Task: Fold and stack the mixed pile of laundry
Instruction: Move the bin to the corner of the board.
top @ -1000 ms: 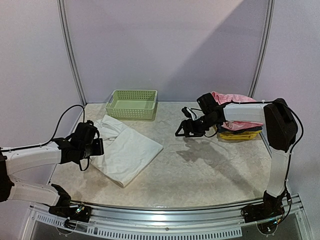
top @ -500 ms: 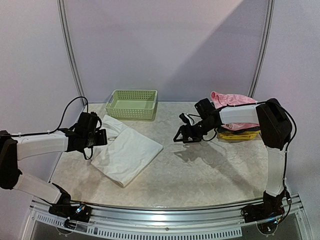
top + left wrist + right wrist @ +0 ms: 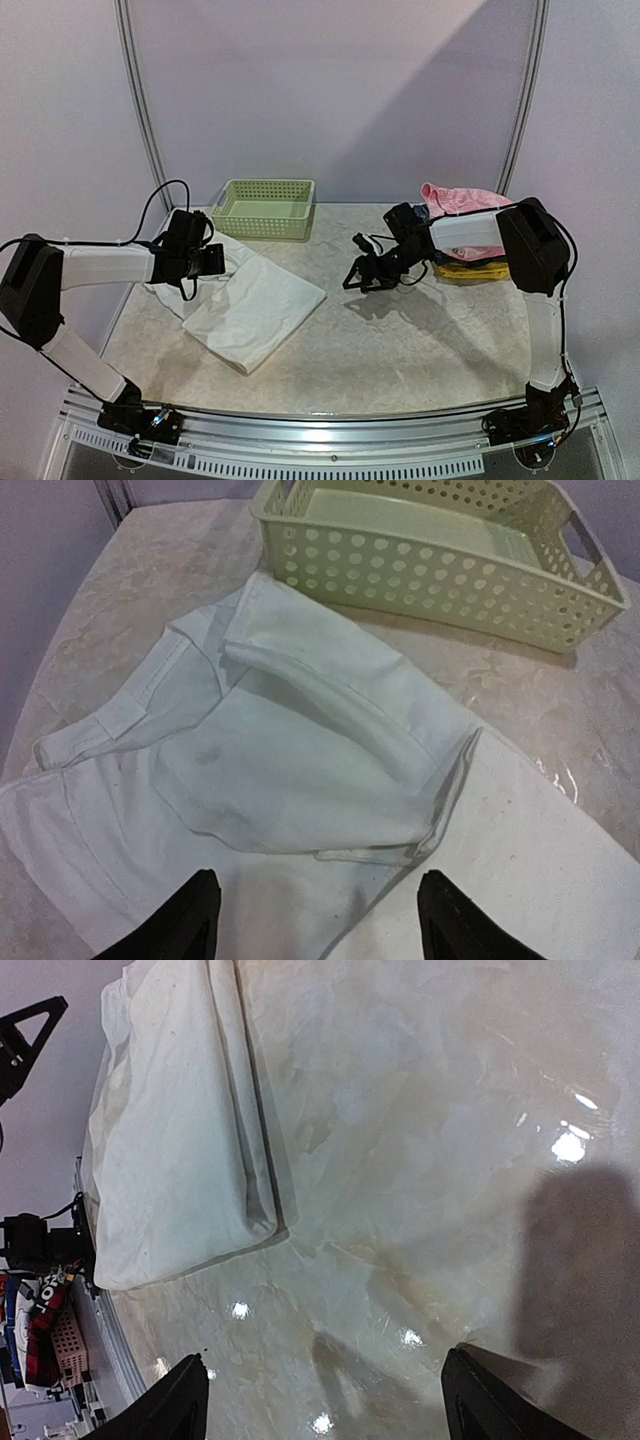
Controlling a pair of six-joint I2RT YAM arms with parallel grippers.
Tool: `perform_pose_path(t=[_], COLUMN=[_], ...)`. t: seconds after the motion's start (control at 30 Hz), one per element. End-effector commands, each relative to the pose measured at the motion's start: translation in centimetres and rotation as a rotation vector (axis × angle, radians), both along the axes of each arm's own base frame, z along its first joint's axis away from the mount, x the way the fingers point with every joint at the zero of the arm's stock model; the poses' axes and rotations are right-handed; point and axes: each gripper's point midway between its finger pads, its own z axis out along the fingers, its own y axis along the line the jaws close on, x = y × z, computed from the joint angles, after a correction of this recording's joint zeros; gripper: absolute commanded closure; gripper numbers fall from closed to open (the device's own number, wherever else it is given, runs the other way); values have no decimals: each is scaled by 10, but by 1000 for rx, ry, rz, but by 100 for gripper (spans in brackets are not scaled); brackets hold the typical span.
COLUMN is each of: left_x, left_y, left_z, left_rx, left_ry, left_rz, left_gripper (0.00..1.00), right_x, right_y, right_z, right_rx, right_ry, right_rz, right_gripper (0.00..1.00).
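Your left fingers (image 3: 195, 920) have swung inward over the white piece (image 3: 255, 300), spread and empty; it lies at 9 o'clock on the tabletop (image 3: 400, 340). Your right fingers (image 3: 185, 1405) hang released above bare tabletop. The pink piece (image 3: 455, 197), seemingly atop folded clothes (image 3: 465, 270), sits at 2 o'clock.

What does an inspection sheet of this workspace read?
Surface: glossy marbled table.
Job's things: white garment loosely folded at left; pink garment at far right.
Clutter: green basket, empty, at the back; folded blue and yellow clothes under the pink garment.
Grippers: left gripper open over the white garment; right gripper open, empty, above bare table.
Cables: black cable loops off the left arm.
Surroundings: plain walls, metal uprights.
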Motion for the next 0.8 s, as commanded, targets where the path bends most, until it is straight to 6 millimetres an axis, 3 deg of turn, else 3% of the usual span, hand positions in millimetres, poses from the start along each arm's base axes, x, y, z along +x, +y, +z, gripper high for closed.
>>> perform_pose_path(t=[0.0,0.43,0.6,0.77], left_x=[23,74,91,106], left_y=[0,-5,-11,-5], left_z=[9,20,12,4], left_rx=[-2,-55,-70,-80], left_ry=[-34,-97,-74,-63], left_rz=[-9,-42,-72,-60], left_gripper=[30,30,29,28], right_x=[-7,-13,-7,-9], right_y=[9,26,34,49], right_z=[-8,-18,-20,-26], right_rx=[7,40,53,64], right_ry=[12,42,52,82], right_rz=[60,106,93,97], right_gripper=[19,20,22,25])
